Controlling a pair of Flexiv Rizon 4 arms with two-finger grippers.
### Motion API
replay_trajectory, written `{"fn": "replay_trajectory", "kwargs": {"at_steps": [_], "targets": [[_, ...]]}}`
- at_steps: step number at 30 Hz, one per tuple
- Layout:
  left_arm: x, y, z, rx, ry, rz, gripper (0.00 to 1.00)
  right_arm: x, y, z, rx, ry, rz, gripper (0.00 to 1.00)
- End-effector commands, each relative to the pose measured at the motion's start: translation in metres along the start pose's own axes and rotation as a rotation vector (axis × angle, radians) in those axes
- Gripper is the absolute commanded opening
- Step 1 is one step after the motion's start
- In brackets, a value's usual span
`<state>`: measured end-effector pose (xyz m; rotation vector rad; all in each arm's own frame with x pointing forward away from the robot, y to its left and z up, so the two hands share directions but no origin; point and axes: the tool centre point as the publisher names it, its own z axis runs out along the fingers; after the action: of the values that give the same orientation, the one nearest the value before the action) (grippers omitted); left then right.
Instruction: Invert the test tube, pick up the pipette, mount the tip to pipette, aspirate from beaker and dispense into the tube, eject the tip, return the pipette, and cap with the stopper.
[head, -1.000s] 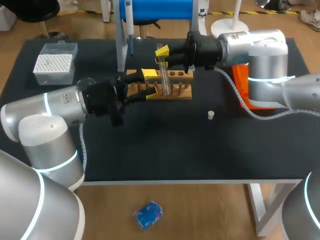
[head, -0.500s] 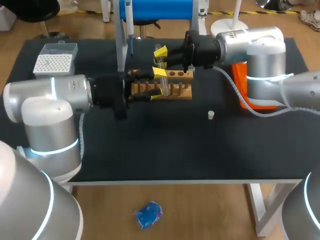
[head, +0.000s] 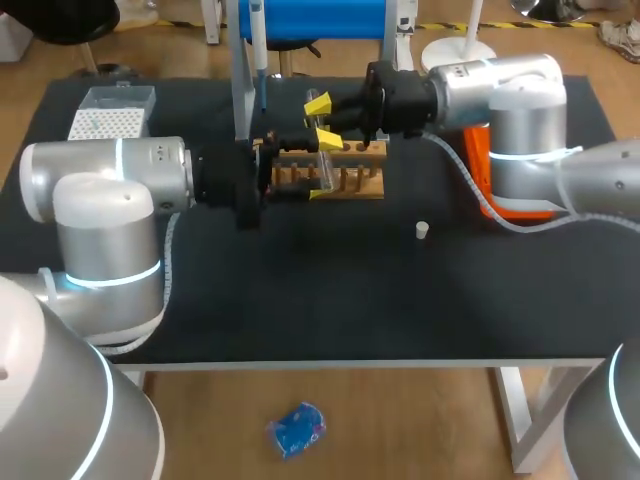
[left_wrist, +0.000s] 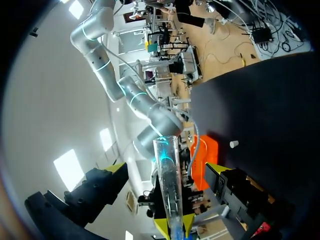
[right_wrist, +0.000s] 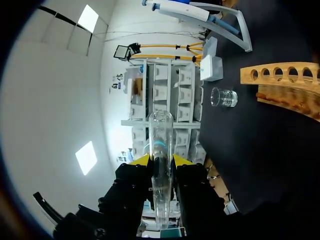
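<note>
My right gripper (head: 322, 116) is shut on a clear glass test tube (head: 325, 160), which it holds level, well above the height of the wooden rack (head: 350, 183). In the right wrist view the tube (right_wrist: 160, 150) stands out from between the yellow tips of the right gripper (right_wrist: 160, 163). My left gripper (head: 323, 166) is open, one finger on each side of the tube's free part, apart from the glass. The left wrist view shows the tube (left_wrist: 167, 175) midway between those open fingers (left_wrist: 116, 170). The pipette (head: 257, 35) hangs on its stand. A white stopper (head: 422, 231) lies on the mat.
The tip box (head: 110, 125) sits at the back left, and an orange holder (head: 482, 170) stands under my right arm. A glass beaker (right_wrist: 223, 97) stands beyond the rack (right_wrist: 285, 80) in the right wrist view; my left arm hides it in the head view.
My left arm has swung right, bringing its open fingers around the tube. The right gripper and the tube have barely moved.
</note>
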<state>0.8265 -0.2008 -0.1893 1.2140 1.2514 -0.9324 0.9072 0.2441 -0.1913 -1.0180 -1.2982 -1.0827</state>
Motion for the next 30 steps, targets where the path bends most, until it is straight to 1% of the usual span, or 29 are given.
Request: {"fn": "replay_trajectory", "kwargs": {"at_steps": [1, 2, 3, 4, 6, 7, 8, 9, 13, 14, 16, 17, 19, 20, 21, 22, 23, 28, 29, 30], "targets": [[0.0010, 0.0072, 0.0033, 0.007, -0.003, -0.014, 1.00, -0.0019, 0.0022, -0.0005, 0.005, 0.003, 0.000, 0.00], [0.0015, 0.0082, 0.0034, 0.004, -0.005, -0.016, 1.00, -0.0022, 0.0023, -0.0006, 0.005, 0.003, 0.000, 0.00], [0.0019, 0.0091, 0.0035, 0.003, -0.009, -0.022, 0.85, -0.0026, 0.0023, -0.0006, 0.005, 0.003, 0.000, 0.00], [0.0019, 0.0100, 0.0034, 0.003, -0.012, -0.026, 0.75, -0.0030, 0.0023, -0.0006, 0.006, 0.003, 0.001, 0.00], [0.0022, 0.0113, 0.0032, 0.004, -0.015, -0.031, 0.59, -0.0035, 0.0024, -0.0008, 0.006, 0.002, 0.002, 0.00], [0.0021, 0.0120, 0.0029, 0.006, -0.018, -0.035, 0.50, -0.0037, 0.0024, -0.0010, 0.006, 0.001, 0.003, 0.00], [0.0021, 0.0126, 0.0027, 0.005, -0.018, -0.036, 0.45, -0.0040, 0.0024, -0.0013, 0.006, 0.001, 0.003, 0.00], [0.0022, 0.0134, 0.0024, 0.003, -0.018, -0.036, 0.42, -0.0043, 0.0024, -0.0016, 0.005, 0.000, 0.004, 0.00], [0.0028, 0.0144, 0.0024, 0.005, -0.010, -0.034, 0.39, -0.0053, 0.0027, -0.0026, 0.004, -0.004, 0.006, 0.00], [0.0030, 0.0142, 0.0026, 0.006, -0.010, -0.034, 0.37, -0.0054, 0.0028, -0.0028, 0.003, -0.004, 0.007, 0.00], [0.0031, 0.0141, 0.0027, 0.010, -0.013, -0.037, 0.27, -0.0057, 0.0032, -0.0030, 0.002, -0.003, 0.007, 0.00], [0.0032, 0.0141, 0.0028, 0.011, -0.013, -0.037, 0.25, -0.0059, 0.0033, -0.0030, 0.001, -0.004, 0.008, 0.00], [0.0032, 0.0140, 0.0029, 0.017, -0.014, -0.040, 0.25, -0.0060, 0.0037, -0.0030, 0.001, -0.002, 0.008, 0.00], [0.0032, 0.0137, 0.0029, 0.019, -0.013, -0.040, 0.22, -0.0060, 0.0038, -0.0030, 0.001, -0.002, 0.009, 0.00], [0.0033, 0.0136, 0.0030, 0.021, -0.012, -0.040, 0.15, -0.0060, 0.0040, -0.0028, 0.002, -0.001, 0.010, 0.00], [0.0033, 0.0135, 0.0031, 0.023, -0.011, -0.043, 0.02, -0.0060, 0.0042, -0.0026, 0.003, -0.001, 0.010, 0.00], [0.0034, 0.0135, 0.0032, 0.023, -0.011, -0.043, 0.00, -0.0060, 0.0045, -0.0024, 0.004, -0.001, 0.010, 0.00], [0.0036, 0.0130, 0.0028, 0.030, -0.005, -0.042, 0.00, -0.0051, 0.0053, -0.0019, 0.003, 0.005, 0.008, 0.00], [0.0037, 0.0129, 0.0026, 0.031, -0.004, -0.043, 0.00, -0.0047, 0.0055, -0.0019, 0.002, 0.006, 0.008, 0.20], [0.0038, 0.0127, 0.0023, 0.032, -0.002, -0.045, 0.00, -0.0041, 0.0057, -0.0023, -0.010, 0.018, -0.002, 1.00]]}}
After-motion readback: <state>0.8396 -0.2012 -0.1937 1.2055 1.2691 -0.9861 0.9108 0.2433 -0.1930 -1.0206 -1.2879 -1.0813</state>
